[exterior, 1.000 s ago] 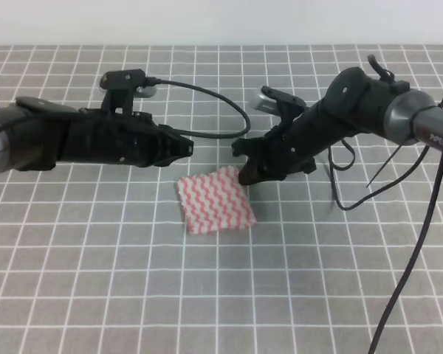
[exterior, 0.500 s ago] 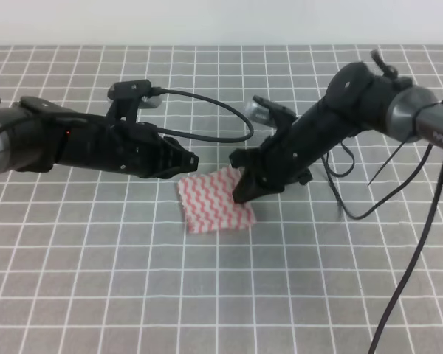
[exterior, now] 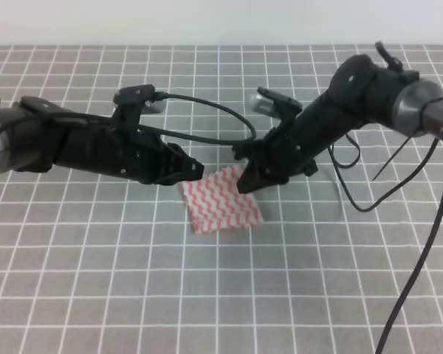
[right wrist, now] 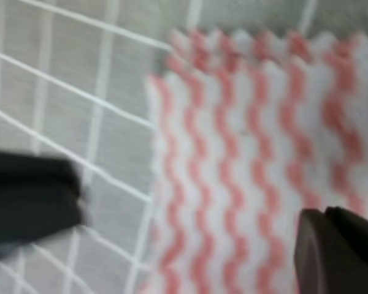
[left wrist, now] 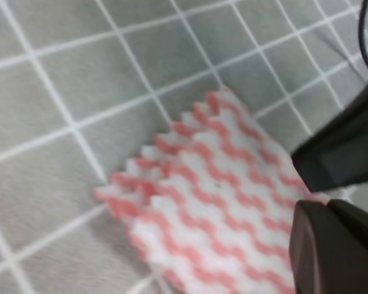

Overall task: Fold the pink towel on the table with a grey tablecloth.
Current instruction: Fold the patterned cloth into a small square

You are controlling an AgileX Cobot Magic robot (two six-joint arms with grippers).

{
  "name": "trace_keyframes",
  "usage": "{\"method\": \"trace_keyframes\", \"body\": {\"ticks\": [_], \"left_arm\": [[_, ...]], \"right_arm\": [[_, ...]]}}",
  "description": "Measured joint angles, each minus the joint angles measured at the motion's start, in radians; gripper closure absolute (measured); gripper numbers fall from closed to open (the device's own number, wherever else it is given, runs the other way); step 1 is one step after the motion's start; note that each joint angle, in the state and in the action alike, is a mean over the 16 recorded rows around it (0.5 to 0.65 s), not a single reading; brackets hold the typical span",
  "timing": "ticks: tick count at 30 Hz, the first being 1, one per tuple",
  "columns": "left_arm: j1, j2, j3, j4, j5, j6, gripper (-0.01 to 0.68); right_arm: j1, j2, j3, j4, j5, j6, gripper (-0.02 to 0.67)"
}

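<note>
The pink towel [exterior: 223, 201] lies on the table with a grey tablecloth [exterior: 133, 280] as a small folded square with pink-and-white wavy stripes. My left gripper [exterior: 197, 171] is shut, low over the towel's far left corner. My right gripper [exterior: 245, 182] is shut on the towel's far right corner, which sits slightly raised. In the left wrist view the towel [left wrist: 214, 190] fills the middle, with my shut fingers [left wrist: 331, 251] at the lower right and the other gripper's black tip above them. The right wrist view shows the towel [right wrist: 245, 165] blurred under my shut fingers [right wrist: 337, 251].
Black cables [exterior: 207, 103] loop over the cloth behind the left arm, and more hang from the right arm [exterior: 421, 243]. The grid cloth reaches every edge of the view, with a pale wall [exterior: 221, 22] at the back.
The left gripper has advanced right toward the towel's far left corner. The right gripper dipped onto the far right corner, then drew up and right, and the towel shifted slightly right.
</note>
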Motion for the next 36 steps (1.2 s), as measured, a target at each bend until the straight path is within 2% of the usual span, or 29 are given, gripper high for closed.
{"method": "trace_keyframes", "body": {"ticks": [11, 24, 36], "left_arm": [[-0.054, 0.029, 0.0, 0.092, 0.07, -0.068, 0.676], [-0.083, 0.105, -0.002, 0.135, -0.031, -0.085, 0.675], [-0.083, 0.005, -0.008, 0.167, -0.116, -0.082, 0.675]], "right_arm": [[-0.001, -0.022, -0.003, 0.008, 0.006, -0.003, 0.664], [-0.001, -0.022, -0.003, -0.001, 0.024, -0.007, 0.664], [-0.011, -0.044, -0.005, -0.032, 0.04, -0.006, 0.664]]}}
